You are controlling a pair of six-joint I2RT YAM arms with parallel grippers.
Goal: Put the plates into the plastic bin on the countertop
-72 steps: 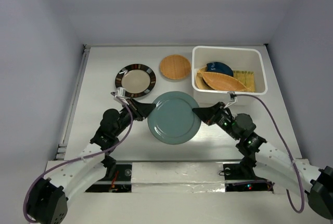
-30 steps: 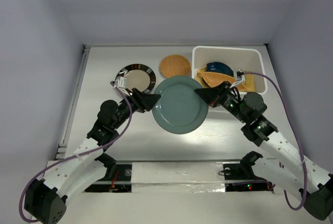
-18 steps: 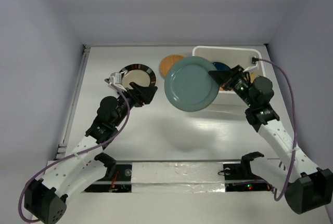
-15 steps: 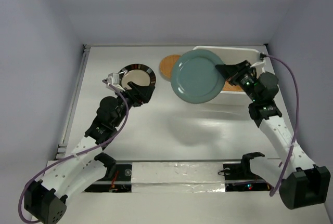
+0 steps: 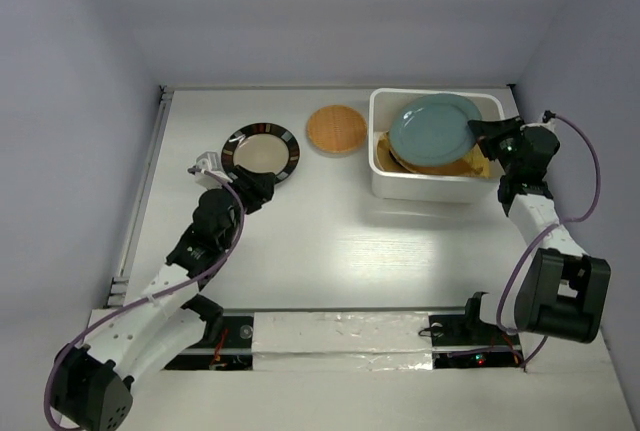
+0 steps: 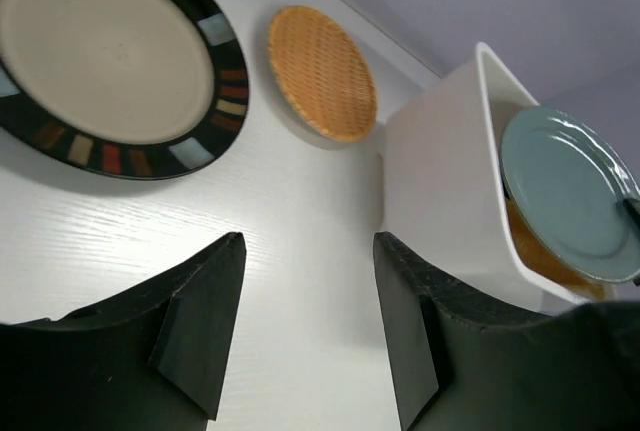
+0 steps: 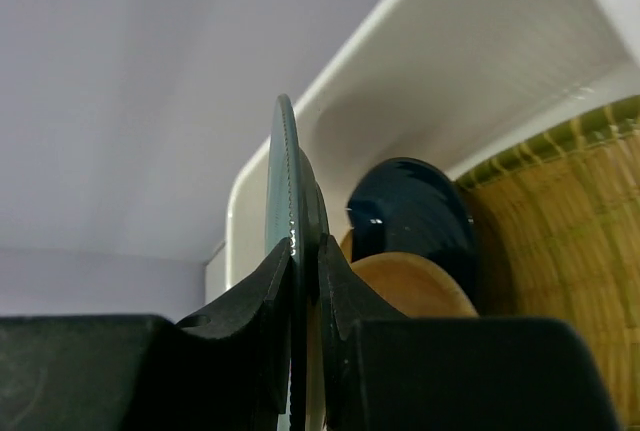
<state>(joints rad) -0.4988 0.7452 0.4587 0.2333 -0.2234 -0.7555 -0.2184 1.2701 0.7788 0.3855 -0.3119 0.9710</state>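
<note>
My right gripper (image 5: 482, 131) is shut on the rim of the teal plate (image 5: 432, 131) and holds it over the white plastic bin (image 5: 430, 186). The right wrist view shows the teal plate (image 7: 285, 201) edge-on between my fingers, above the blue leaf dish (image 7: 410, 211), the orange leaf dish (image 7: 410, 286) and the slatted yellow-green plate (image 7: 560, 211). The black-rimmed cream plate (image 5: 261, 153) and the woven tan plate (image 5: 336, 129) lie on the countertop (image 5: 330, 241). My left gripper (image 5: 258, 189) is open and empty, just in front of the black-rimmed plate (image 6: 105, 51).
The bin's near wall (image 6: 440, 191) stands right of my left gripper, with the woven plate (image 6: 322, 73) beyond. A rail (image 5: 140, 191) runs along the table's left edge. Pale walls close in the back and sides.
My right gripper has carried the teal plate up and right from the table's middle to over the bin. My left gripper has let go of it and drawn back to the left.
</note>
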